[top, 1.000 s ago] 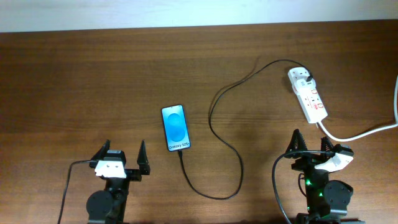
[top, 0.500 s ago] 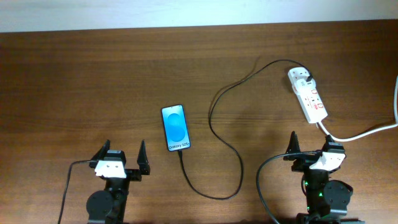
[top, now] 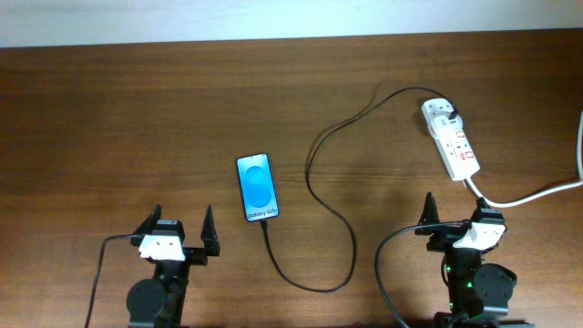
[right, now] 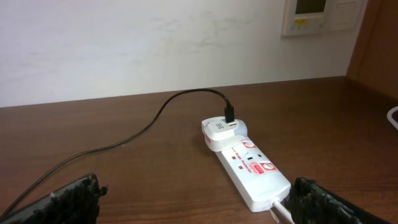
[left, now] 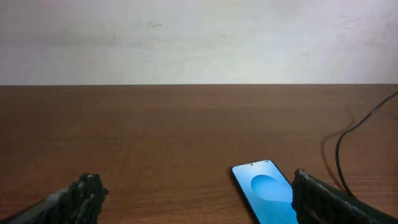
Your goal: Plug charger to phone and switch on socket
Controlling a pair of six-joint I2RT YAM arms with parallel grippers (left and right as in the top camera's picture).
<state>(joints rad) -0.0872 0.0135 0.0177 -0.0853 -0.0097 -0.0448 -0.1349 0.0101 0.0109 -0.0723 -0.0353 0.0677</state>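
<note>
The phone (top: 258, 188) lies face up with its blue screen lit, left of the table's middle; it also shows in the left wrist view (left: 264, 193). The thin black charger cable (top: 319, 182) runs from the phone's near end, loops right and up to its plug in the white socket strip (top: 450, 138). The right wrist view shows the strip (right: 249, 165) with the plug at its far end and the cable (right: 137, 134). My left gripper (top: 180, 226) is open, near the front edge, left of the phone. My right gripper (top: 454, 212) is open, just in front of the strip.
The strip's thick white cord (top: 528, 193) runs off to the right edge, passing close to my right gripper. A pale wall borders the table's far edge (top: 273, 41). A white wall panel (right: 317, 15) hangs behind the table.
My right gripper has turned slightly since the earliest frame. The left arm, phone and cable have not moved.
</note>
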